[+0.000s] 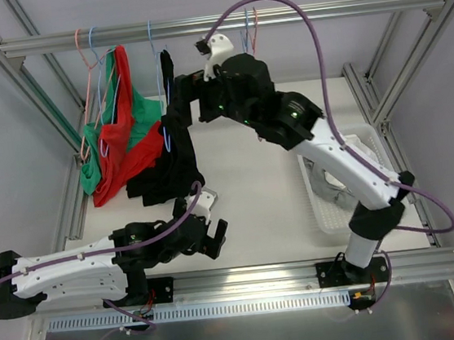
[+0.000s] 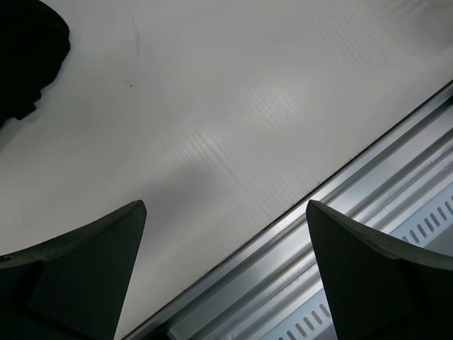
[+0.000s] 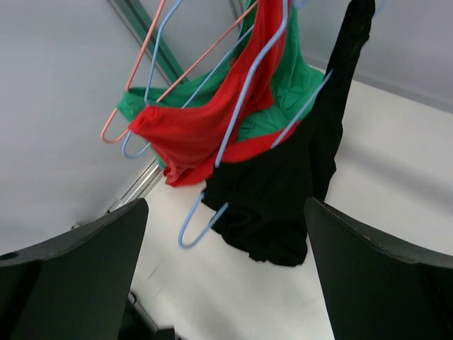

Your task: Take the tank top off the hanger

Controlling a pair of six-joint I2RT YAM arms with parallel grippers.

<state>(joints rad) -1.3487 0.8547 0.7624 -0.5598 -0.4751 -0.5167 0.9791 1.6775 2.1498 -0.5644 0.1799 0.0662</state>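
- Black tank top hangs straight in front of the right gripper, over the far left corner of the tabletop
- right gripper's jaws stand spread wide with nothing between them; in the right wrist view the black cloth shows in the gap between the two fingers, apart from both
- a light blue hanger slants across the front of the black cloth, its curved end jutting out at the lower left of it
- Black tank top has its upper end up at the rail that runs above the far edge; its lower end bunches low near the tabletop, and whether it rests there I cannot tell
- just left of it a red garment and a green garment hang bunched together, with a pink hanger and more blue wire at their left
- left gripper is also spread wide and holds nothing; it sits low over the tabletop close to the near edge, left of the middle
- in the left wrist view bare white surface and the metal frame bar of the near edge lie under the open fingers, and a patch of black cloth shows in the upper left corner
- a white tray lies along the right edge, partly under the right arm
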